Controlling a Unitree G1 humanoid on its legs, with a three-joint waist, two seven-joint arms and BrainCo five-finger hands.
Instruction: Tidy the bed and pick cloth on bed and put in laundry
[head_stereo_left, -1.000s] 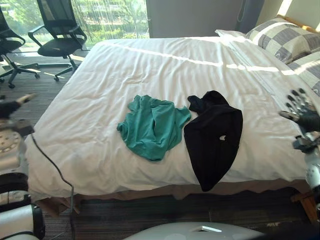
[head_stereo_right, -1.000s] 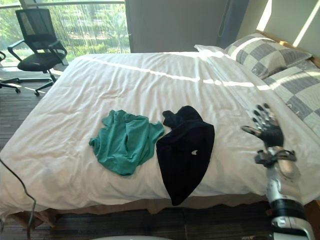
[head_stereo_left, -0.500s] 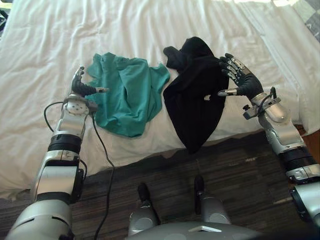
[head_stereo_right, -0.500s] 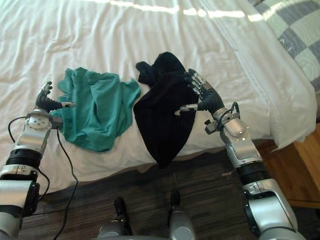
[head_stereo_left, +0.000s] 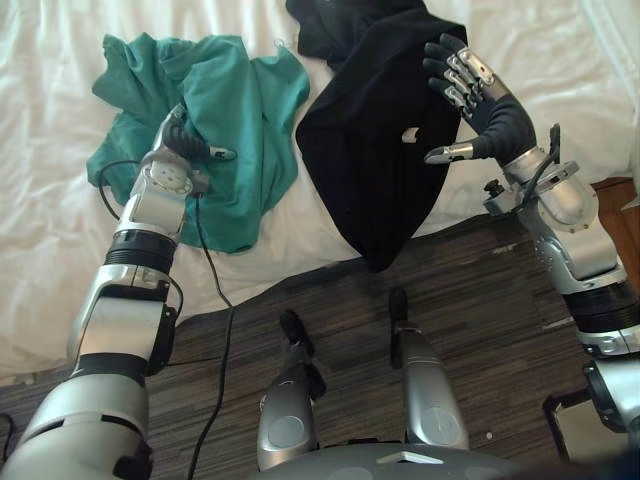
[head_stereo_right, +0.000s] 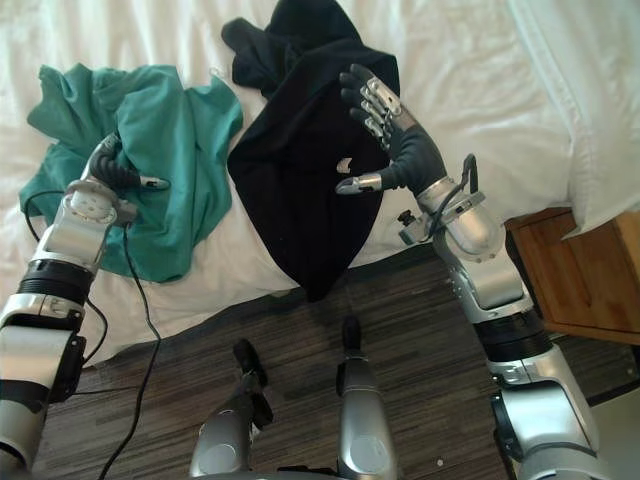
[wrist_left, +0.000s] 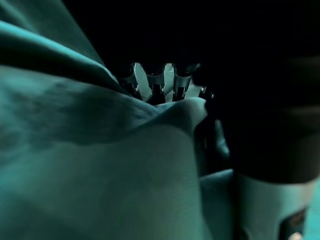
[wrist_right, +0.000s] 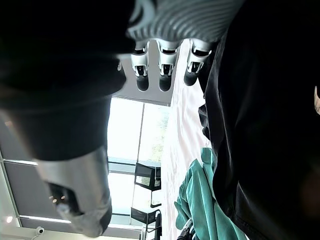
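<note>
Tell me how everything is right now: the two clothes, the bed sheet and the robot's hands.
green cloth: crumpled on the white sheet.
black cloth: crumpled beside the green cloth, one end hanging over the bed's edge.
white sheet: wrinkled.
left hand: resting on the green cloth.
right hand: open, fingers spread, above the black cloth.

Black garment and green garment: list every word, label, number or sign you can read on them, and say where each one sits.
No readable text.
Black garment: one small white mark, too small to tell whether it is print.
Green garment: no writing shows.
</note>
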